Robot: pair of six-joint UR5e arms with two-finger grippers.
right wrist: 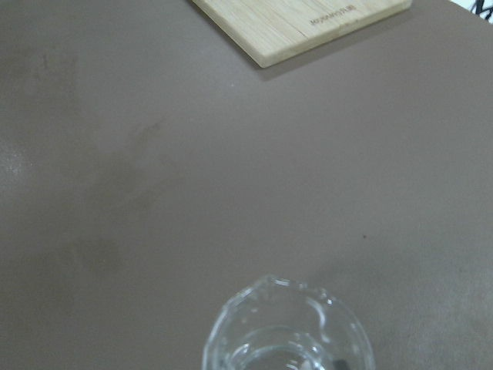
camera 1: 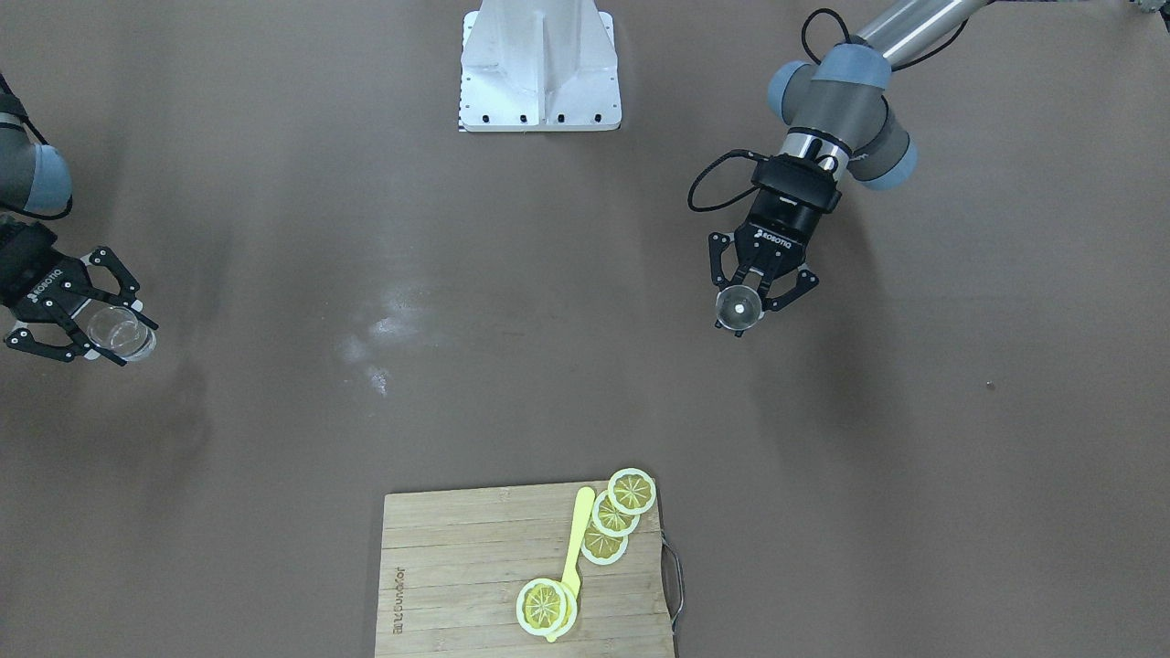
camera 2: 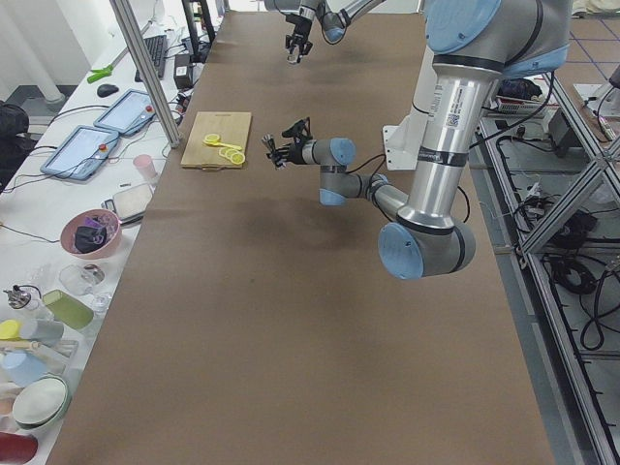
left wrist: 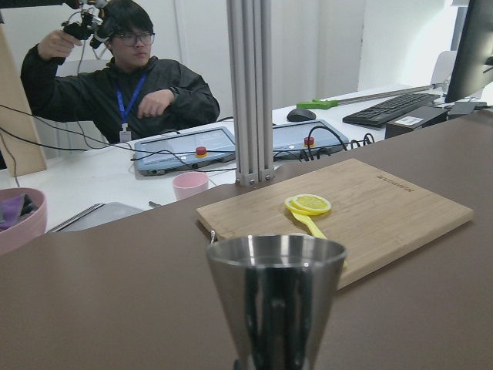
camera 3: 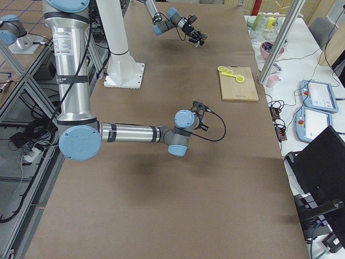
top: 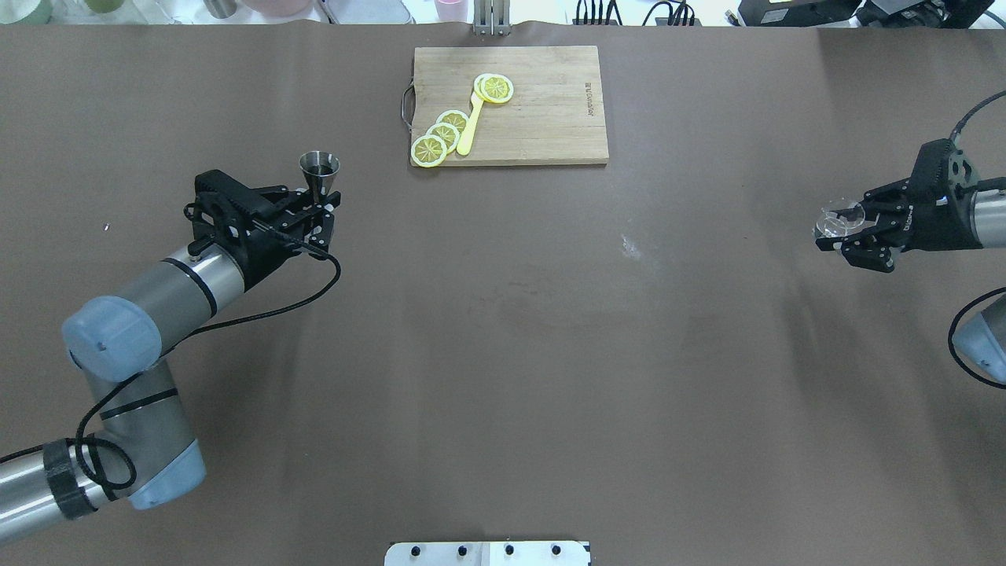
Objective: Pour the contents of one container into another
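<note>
My left gripper (top: 323, 217) is shut on the waist of the steel jigger (top: 320, 174) and holds it upright above the table's left side. In the front view the jigger (camera 1: 739, 308) shows its round mouth between the fingers of that gripper (camera 1: 751, 309). The jigger's upper cone (left wrist: 276, 297) fills the bottom of the left wrist view. Far off at the table's right side, my right gripper (top: 853, 236) is shut on the clear glass cup (top: 839, 218), which also shows in the front view (camera 1: 121, 332) and from above in the right wrist view (right wrist: 286, 333).
A bamboo cutting board (top: 550, 126) lies at the far middle edge, carrying lemon slices (top: 442, 135) and a yellow knife (top: 470, 126). The robot's white base (camera 1: 539, 68) stands at the near edge. A pale smear (camera 1: 379, 338) marks the brown table between the arms.
</note>
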